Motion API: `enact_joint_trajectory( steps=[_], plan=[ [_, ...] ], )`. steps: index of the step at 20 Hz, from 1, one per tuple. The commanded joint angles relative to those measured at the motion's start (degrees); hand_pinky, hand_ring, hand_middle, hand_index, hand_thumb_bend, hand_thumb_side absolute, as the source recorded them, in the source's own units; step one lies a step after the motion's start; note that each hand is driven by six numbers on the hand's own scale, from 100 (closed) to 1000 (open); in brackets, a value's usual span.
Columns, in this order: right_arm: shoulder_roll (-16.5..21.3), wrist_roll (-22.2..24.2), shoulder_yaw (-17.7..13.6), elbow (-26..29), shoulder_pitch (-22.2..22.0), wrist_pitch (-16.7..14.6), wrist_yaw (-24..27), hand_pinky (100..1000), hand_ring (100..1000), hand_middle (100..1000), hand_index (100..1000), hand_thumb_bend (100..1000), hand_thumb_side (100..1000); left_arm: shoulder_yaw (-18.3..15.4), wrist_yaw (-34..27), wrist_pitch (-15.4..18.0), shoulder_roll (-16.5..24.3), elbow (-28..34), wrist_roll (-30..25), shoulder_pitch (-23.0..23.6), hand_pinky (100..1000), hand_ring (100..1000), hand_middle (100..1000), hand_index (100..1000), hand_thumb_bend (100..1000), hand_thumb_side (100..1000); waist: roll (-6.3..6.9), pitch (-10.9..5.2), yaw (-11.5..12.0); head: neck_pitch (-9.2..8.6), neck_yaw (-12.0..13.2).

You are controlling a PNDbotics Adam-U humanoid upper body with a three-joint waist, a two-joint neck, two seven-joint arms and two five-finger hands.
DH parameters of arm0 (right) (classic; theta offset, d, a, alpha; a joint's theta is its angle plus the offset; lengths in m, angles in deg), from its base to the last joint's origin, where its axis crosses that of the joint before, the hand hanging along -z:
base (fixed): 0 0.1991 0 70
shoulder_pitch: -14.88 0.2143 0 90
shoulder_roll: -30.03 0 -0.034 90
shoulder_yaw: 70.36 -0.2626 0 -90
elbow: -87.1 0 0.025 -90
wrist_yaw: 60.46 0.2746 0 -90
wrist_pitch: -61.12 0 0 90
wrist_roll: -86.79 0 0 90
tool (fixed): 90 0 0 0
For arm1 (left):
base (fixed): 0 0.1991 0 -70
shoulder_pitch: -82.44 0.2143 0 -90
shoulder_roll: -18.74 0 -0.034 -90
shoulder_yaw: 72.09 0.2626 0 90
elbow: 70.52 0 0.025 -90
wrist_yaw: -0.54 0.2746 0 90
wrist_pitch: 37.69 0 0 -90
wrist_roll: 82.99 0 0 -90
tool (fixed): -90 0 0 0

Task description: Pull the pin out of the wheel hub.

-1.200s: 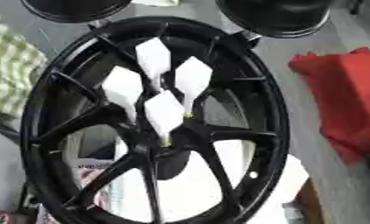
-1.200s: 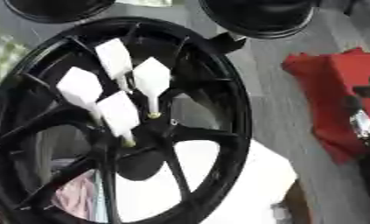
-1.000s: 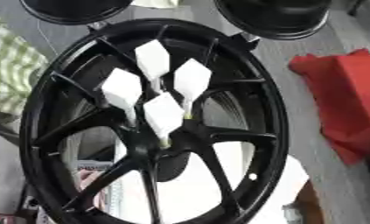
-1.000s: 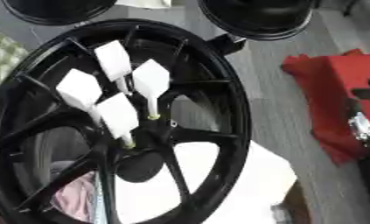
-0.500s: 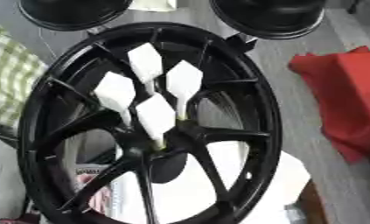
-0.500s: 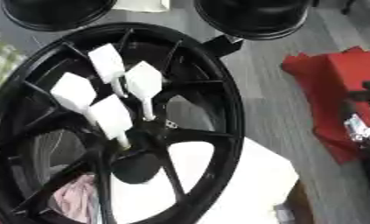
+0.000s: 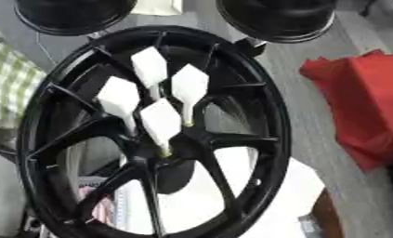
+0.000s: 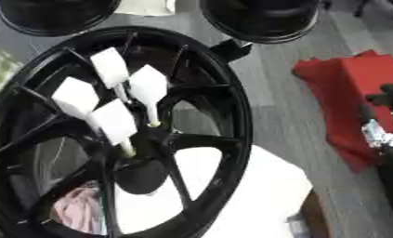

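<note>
Only the right robot hand shows, at the right edge, so the left one's state can't be told. Black wheel hub (image 7: 232, 116) fills the frame, four white pins (image 7: 162, 122) with cube-shaped heads standing near its centre, around 11 o'clock. Best bet, I'd judge: pinch one head and draw straight along its shaft, clear of the spokes.

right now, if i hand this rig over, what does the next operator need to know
Left hand: not in view. Right hand: in view at the right edge, by the red cloth.
Things: the black wheel fills the view. Four white-headed pins stand clustered at its hub, stems pointing down into it.
Done: nothing visibly; no pin lies loose and no hand is on one.
Left: bring a hand to a pin, grip it, pull it out of the hub.
</note>
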Motion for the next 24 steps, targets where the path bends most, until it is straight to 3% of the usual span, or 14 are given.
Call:
enact_joint_trajectory(
  steps=[1, 5, 12, 18, 24],
  plan=[
    [1.9, 0.5, 0.0, 1.1, 0.3, 0.0, 0.1, 950, 707, 512, 685, 381, 113, 1.9, -0.1, -0.4, 4.7, 0.8, -5.8, -3.2, 763, 719, 683, 771, 100, 658, 0.21, -1.25, -0.1, 0.20, 0.4],
    [2.0, 1.0, 0.4, 1.1, 0.1, 0.3, -0.3, 949, 703, 508, 681, 375, 113, 5.1, -1.0, -1.4, 5.9, 0.8, -13.2, -7.8, 764, 721, 685, 779, 100, 687, 0.52, -1.19, -0.3, 0.29, 0.8],
    [2.1, 1.4, 0.7, 1.1, -0.4, 0.5, -1.0, 948, 702, 507, 680, 372, 113, 11.1, -3.3, -6.6, 5.5, 0.8, -22.8, -16.7, 763, 720, 683, 783, 100, 728, 0.73, -1.23, -0.4, 0.43, 0.6],
    [2.3, 1.7, 1.0, 1.1, -0.6, 0.4, -1.1, 948, 702, 507, 680, 372, 114, 17.9, -2.8, -12.0, 0.9, 0.8, -30.1, -26.5, 762, 721, 684, 785, 100, 761, 0.66, -1.23, -0.6, 0.08, 0.5],
    [2.2, 2.0, 1.2, 1.1, -0.8, 0.5, -1.3, 948, 702, 506, 680, 372, 115, 22.6, -2.2, -15.8, -4.7, -1.8, -34.7, -34.3, 770, 735, 701, 819, 100, 788, 0.48, -1.24, -0.5, -0.34, 0.5]
  ],
)
